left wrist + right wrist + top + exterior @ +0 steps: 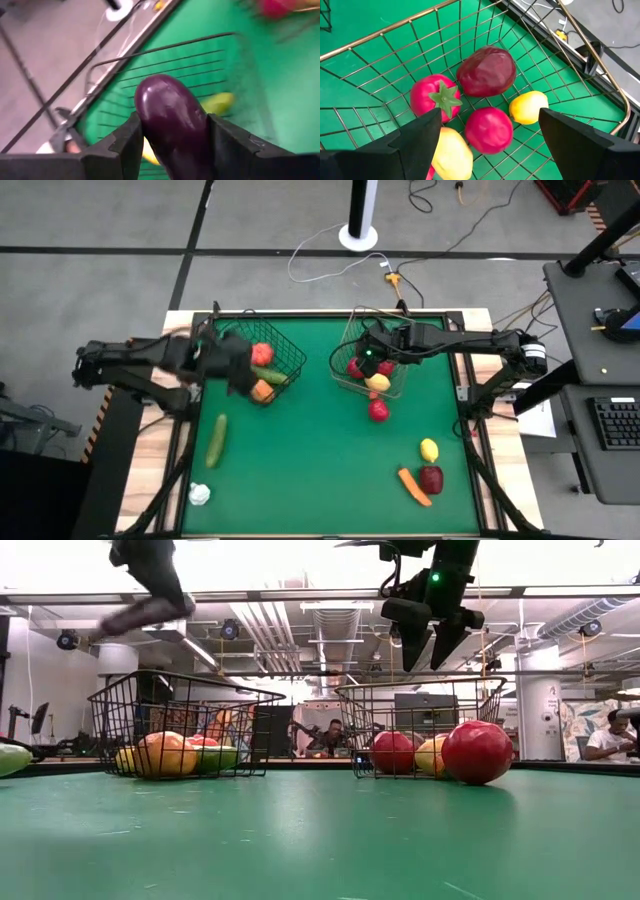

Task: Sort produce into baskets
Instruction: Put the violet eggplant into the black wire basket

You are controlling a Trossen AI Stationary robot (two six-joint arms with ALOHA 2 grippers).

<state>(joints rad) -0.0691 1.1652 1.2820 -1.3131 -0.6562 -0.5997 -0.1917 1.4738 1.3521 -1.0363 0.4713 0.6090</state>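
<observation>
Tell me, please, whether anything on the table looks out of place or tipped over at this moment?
Nothing looks spilled or damaged. The one oddity is a red fruit lying on the green mat just outside the pale basket instead of in it. Both baskets stand upright; the cucumber and a few other pieces simply wait unsorted.

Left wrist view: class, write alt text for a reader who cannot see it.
The left end effector grips a glossy purple eggplant between its two dark fingers, above the dark wire basket on the green table. A yellow-green piece of produce lies in the basket.
</observation>
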